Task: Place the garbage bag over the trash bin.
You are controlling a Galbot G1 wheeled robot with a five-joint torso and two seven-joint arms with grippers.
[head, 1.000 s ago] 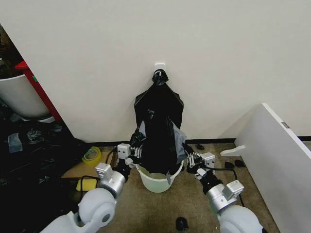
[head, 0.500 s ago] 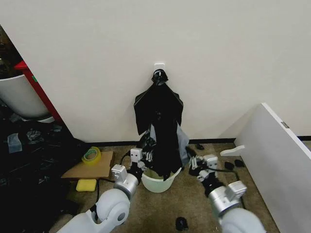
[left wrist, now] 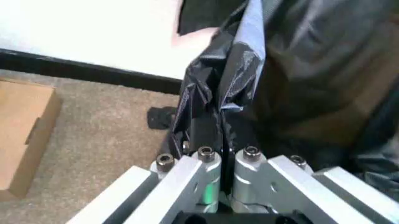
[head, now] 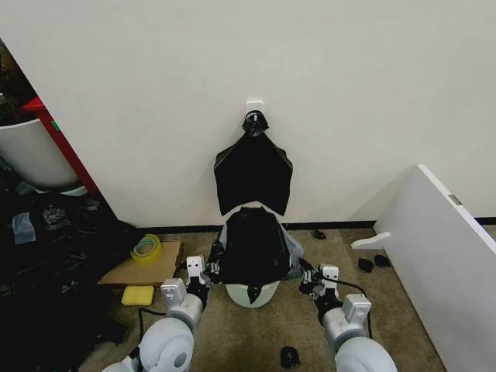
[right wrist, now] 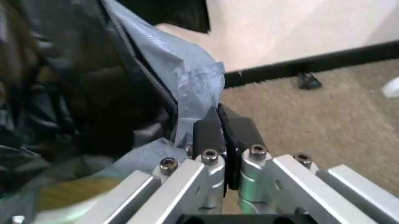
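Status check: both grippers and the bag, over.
Left gripper and right gripper each shut on garbage bag edges. Bag draped over trash bin, top covered. Nothing in the way.

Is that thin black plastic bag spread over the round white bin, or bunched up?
Spread: the thin black plastic bag drapes across the round white bin, covering its top, each side pinched by an end effector.

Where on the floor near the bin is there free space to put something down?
Bare carpet lies in front of the trash bin, between the two arms, and to its right toward the white board, apart from small dark bits. The left is crowded: cardboard, a tape roll, dark clutter.
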